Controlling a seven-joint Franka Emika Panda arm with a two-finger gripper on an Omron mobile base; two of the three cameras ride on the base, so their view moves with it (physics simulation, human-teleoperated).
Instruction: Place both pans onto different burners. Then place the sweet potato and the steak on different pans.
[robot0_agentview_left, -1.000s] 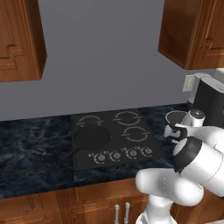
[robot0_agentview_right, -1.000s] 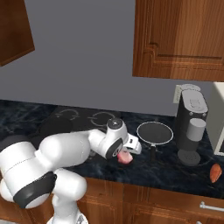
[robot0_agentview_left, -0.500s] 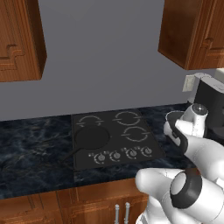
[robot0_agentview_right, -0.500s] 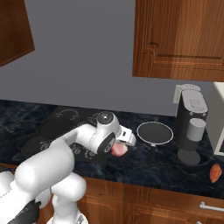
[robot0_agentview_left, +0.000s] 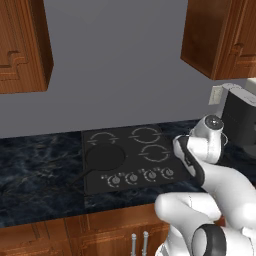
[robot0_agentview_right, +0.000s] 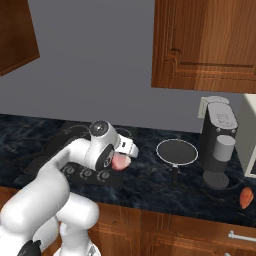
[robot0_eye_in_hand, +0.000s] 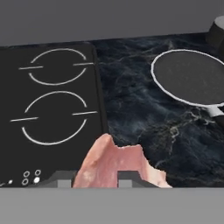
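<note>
The steak, a pink slab, hangs above the counter just right of the cooktop, with my gripper shut on it. In the hand view the steak fills the space at my gripper, with two bare burners to its left. The silver-rimmed pan rests on the counter right of the cooktop, and the hand view has that pan at the upper right. The matte black pan sits on the front-left burner, handle pointing front-left. The sweet potato lies on the counter at the far right.
A dark coffee machine stands on the counter right of the silver-rimmed pan. Four knobs line the cooktop's front edge. Wooden cabinets hang above. Three burners are bare.
My arm has swung left and slightly up, carrying the steak from the counter front toward the cooktop's right edge. The pans and the sweet potato have stayed put.
</note>
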